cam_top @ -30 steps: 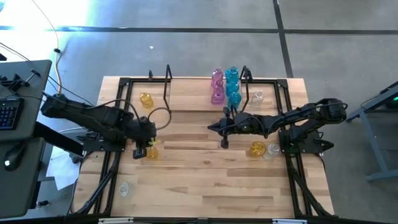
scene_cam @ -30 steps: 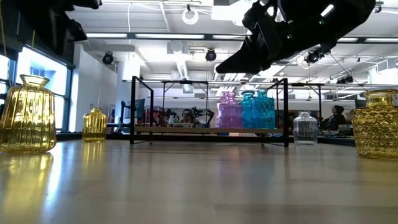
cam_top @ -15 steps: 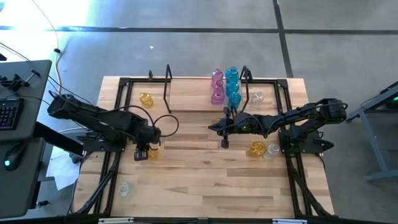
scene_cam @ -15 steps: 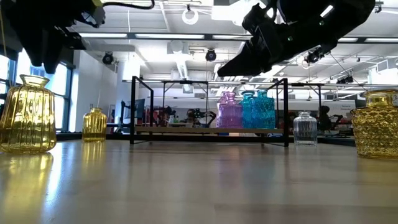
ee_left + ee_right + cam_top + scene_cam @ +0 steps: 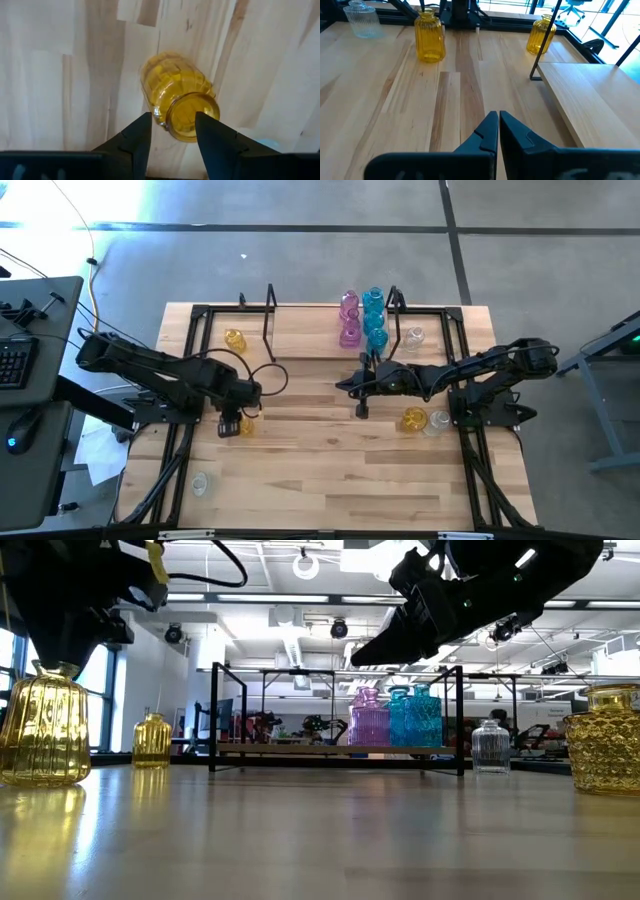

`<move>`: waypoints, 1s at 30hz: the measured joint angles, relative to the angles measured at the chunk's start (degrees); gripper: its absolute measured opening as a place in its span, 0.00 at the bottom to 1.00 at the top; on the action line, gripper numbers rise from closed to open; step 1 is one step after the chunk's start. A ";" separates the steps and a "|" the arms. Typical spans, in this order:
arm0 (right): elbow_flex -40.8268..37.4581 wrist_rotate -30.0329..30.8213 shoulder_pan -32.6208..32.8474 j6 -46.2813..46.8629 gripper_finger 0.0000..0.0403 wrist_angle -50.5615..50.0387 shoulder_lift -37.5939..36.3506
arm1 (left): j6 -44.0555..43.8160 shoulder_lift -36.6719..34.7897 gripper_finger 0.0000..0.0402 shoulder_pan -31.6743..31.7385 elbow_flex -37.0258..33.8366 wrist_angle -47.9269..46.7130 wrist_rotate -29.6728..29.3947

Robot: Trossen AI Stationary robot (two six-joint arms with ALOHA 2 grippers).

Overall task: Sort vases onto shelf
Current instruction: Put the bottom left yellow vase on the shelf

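The step in hand looks like the pick-up of a loose amber vase (image 5: 180, 102) standing upright on the counter (image 5: 330, 470) at about 9 o'clock from the centre in the high view. The left hand (image 5: 172, 131) hangs directly over it, its two fingers parted and straddling the vase's neck and mouth without yet pinching the glass, as far as the left wrist view shows. The right hand (image 5: 498, 131) waits pressed fully together in mid-air near the counter's middle, holding nothing. The shelf (image 5: 300, 345) runs along the 12 o'clock edge; pink (image 5: 349, 320) and cyan (image 5: 374, 320) vases already stand grouped on it toward 1 o'clock. Another amber vase (image 5: 234, 340) sits off toward 11 o'clock and a clear one (image 5: 414, 337) toward 1 o'clock, whether on the shelf or just beside it I cannot tell. Further vases remain on the counter at 3 o'clock. The next move probably calls for closing the fingers squarely on the neck, then lifting straight up before carrying toward the shelf, since smooth glass may slip.
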 joint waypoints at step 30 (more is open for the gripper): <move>0.00 0.05 1.31 0.00 0.00 -4.88 -1.83 | 5.43 3.33 0.01 14.58 18.73 2.44 2.67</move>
